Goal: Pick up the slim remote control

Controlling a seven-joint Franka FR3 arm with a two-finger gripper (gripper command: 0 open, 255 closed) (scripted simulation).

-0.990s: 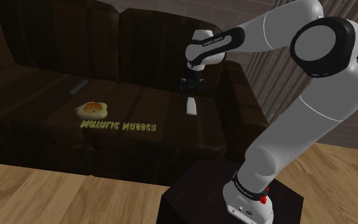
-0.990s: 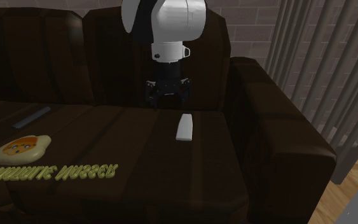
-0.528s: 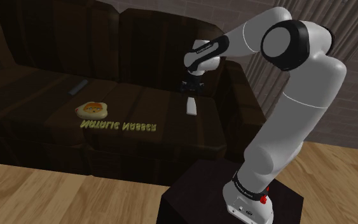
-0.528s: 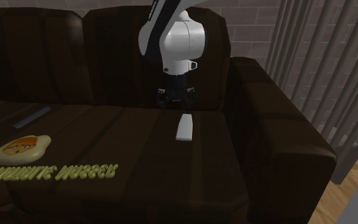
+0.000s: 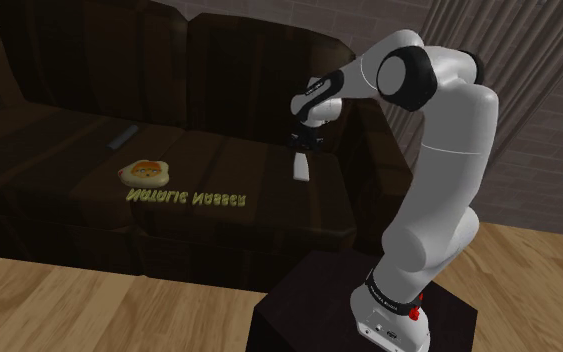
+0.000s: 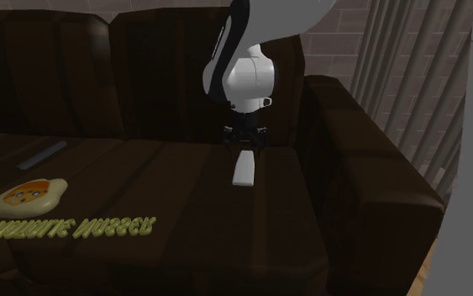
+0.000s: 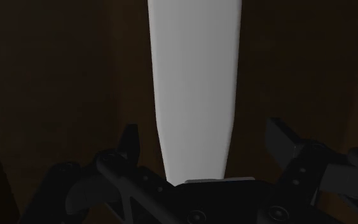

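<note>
Leather, dark brown, covers the sofa, which carries every loose thing here. On its seat cushion next to the armrest lies the white remote, flat, its long axis running from the backrest toward the seat's front edge. The gripper hangs just over the remote's back end, pointing down from the white arm. In the wrist view its black fingers stand spread apart on either side of the remote, a gap on each side, touching nothing.

In the second exterior view the gripper sits at 12 o'clock from the remote. On the other cushion, at about 9 o'clock from the remote and well apart from it, lies a flat yellow figure with an orange face. Yellow-green lettering runs at 5 o'clock from the figure, and a dark remote lies at 12 o'clock from it. Nothing lies between these and the white remote.

A curtain hangs beyond the armrest. The black stand rests on a wood floor.
</note>
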